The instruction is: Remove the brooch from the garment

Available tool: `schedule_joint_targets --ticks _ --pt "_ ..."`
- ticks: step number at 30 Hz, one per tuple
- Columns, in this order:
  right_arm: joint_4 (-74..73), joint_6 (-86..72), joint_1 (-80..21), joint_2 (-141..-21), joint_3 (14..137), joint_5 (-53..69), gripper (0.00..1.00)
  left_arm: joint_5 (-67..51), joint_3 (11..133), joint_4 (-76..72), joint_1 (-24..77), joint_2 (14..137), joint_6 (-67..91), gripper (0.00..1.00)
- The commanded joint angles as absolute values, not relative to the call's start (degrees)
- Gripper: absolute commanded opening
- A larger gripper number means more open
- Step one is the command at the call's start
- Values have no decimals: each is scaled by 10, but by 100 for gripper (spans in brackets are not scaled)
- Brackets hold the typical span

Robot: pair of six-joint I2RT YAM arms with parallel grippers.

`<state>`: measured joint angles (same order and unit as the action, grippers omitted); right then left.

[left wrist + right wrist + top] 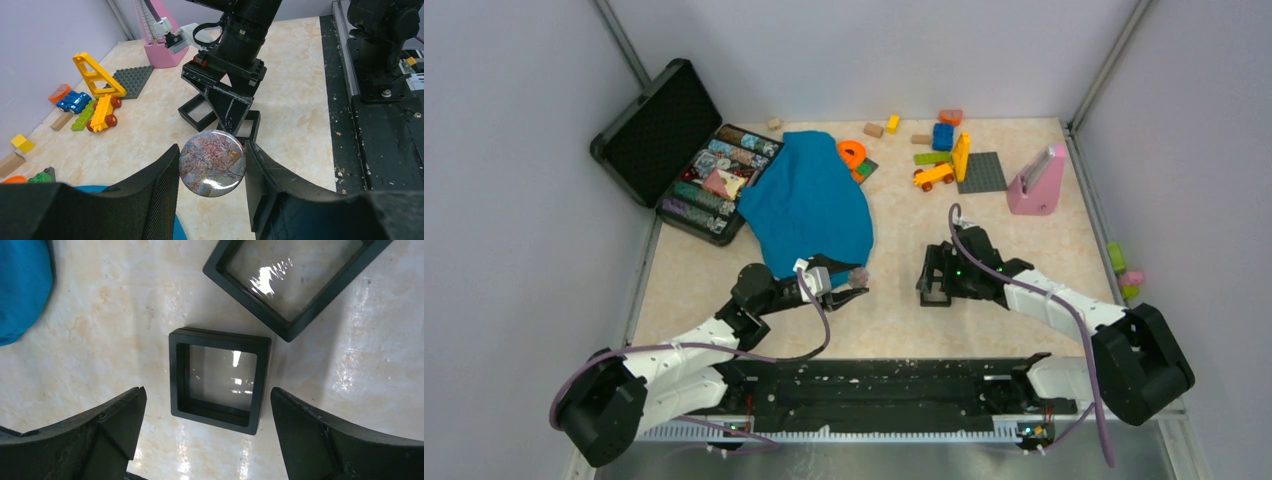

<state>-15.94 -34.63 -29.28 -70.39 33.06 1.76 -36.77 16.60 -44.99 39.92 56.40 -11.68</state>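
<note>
The brooch point(212, 163) is a small round glossy badge with a greyish-pink branch pattern. My left gripper point(211, 170) is shut on it, holding it by its edges above the table, just off the near edge of the blue garment point(809, 205); in the top view the brooch point(859, 274) shows as a tiny pale dot at the fingertips. My right gripper point(207, 412) is open, hovering over a small black square frame point(219, 379), with a second black frame point(295, 277) beyond it.
An open black case point(686, 150) with colourful contents lies at the back left, touching the garment. Toy bricks, a toy car point(934, 176), a grey baseplate point(980, 172) and a pink stand point(1037, 180) sit at the back right. Orange and green pieces point(854, 155) lie beside the garment.
</note>
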Motion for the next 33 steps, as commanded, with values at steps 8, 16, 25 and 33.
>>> schedule_joint_targets --ticks 8,16,25,33 --pt "-197 -367 -354 -766 405 -90 95 -371 167 -458 402 550 -121 41" --pt "-228 -373 -388 -804 443 -140 95 -374 168 -457 402 549 -121 40" --pt "-253 -372 -396 -825 460 -170 85 -377 166 -454 402 538 -120 40" --pt "-244 -370 -397 -825 455 -142 88 -379 166 -453 402 533 -119 40"
